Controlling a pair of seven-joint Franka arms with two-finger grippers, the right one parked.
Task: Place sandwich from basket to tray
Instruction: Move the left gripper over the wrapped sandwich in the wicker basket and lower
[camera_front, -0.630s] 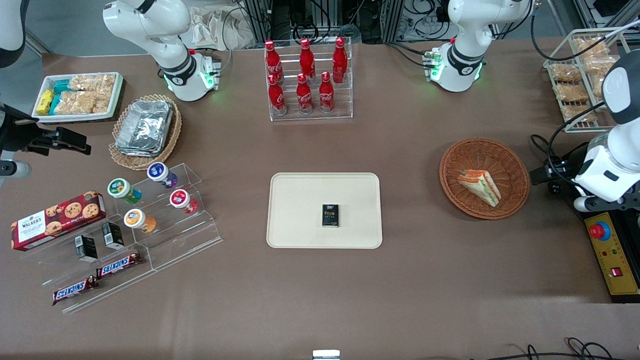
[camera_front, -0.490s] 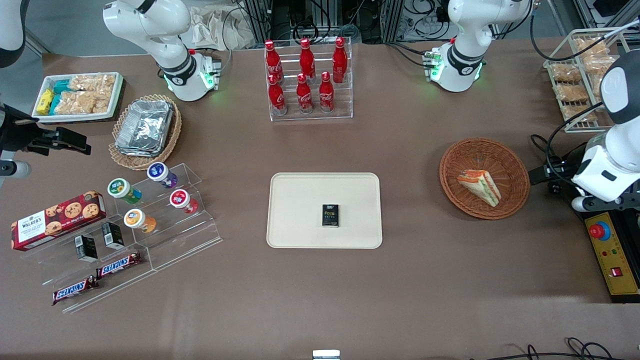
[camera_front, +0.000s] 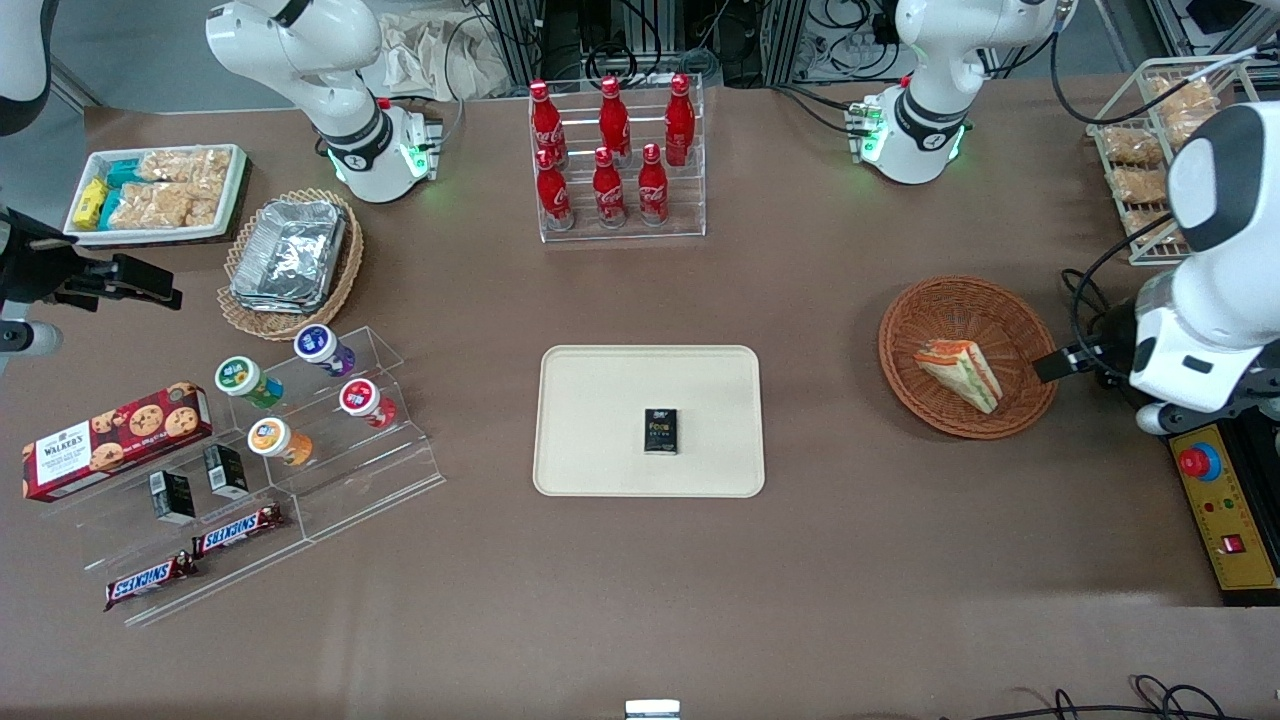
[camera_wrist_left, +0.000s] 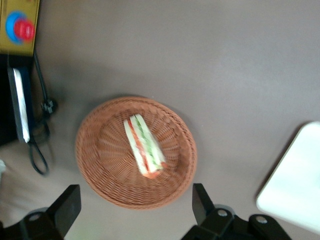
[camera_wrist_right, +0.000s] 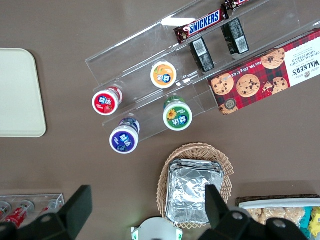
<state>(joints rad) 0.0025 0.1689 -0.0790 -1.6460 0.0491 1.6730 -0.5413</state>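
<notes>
The arm moved in toward the basket (camera_front: 968, 357) at the bench's working-arm end. Gripper (camera_wrist_left: 135, 212) hangs above it, fingers wide open, holding nothing. Sandwich (camera_front: 960, 374) not picked up yet, tray (camera_front: 600, 400) waits mid-bench.

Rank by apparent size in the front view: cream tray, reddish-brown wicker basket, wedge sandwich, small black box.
Largest to smallest:
1. cream tray
2. reddish-brown wicker basket
3. wedge sandwich
4. small black box
</notes>
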